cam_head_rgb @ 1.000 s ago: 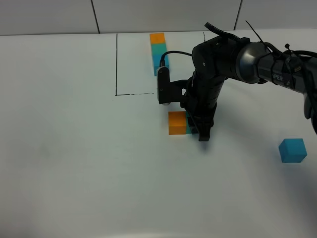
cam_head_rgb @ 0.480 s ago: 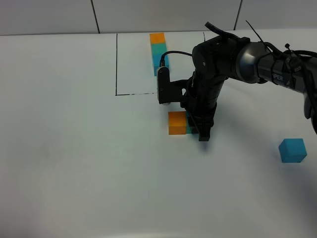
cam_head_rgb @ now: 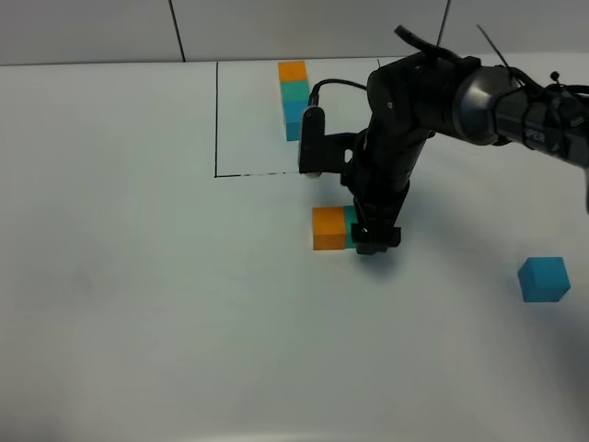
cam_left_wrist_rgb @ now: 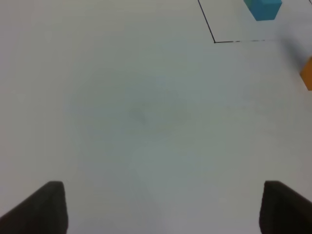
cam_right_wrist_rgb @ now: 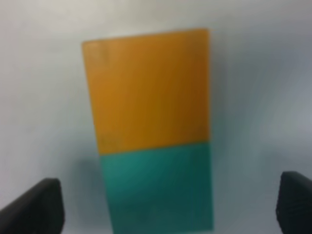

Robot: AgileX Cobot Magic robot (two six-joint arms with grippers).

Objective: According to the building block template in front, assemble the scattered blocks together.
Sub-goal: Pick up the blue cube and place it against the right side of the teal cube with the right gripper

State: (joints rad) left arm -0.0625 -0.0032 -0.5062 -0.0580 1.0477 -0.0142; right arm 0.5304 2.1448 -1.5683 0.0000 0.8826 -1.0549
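Observation:
The template (cam_head_rgb: pixel 294 97) is an orange, teal-green and blue row inside the black drawn frame at the back. The loose orange cube (cam_head_rgb: pixel 328 227) and the loose teal-green cube (cam_head_rgb: pixel 351 226) sit side by side, touching, on the table in front of the frame. My right gripper (cam_head_rgb: pixel 373 241) hangs right over the teal-green cube and hides most of it. The right wrist view shows the orange cube (cam_right_wrist_rgb: pixel 148 90) and the teal-green cube (cam_right_wrist_rgb: pixel 158 187) joined, with my fingers (cam_right_wrist_rgb: pixel 34 204) wide apart and off them. The loose blue cube (cam_head_rgb: pixel 543 279) lies far right. My left gripper (cam_left_wrist_rgb: pixel 163 207) is open over bare table.
The black frame line (cam_head_rgb: pixel 217 120) runs across the table behind the cubes. In the left wrist view, the template's blue end (cam_left_wrist_rgb: pixel 263 9) and an edge of the orange cube (cam_left_wrist_rgb: pixel 307 73) show at the far side. The white wall stands behind the table.
My right gripper has opened and still hangs over the teal-green cube. The orange and teal-green cubes stay joined where they were. The blue cube has not moved.

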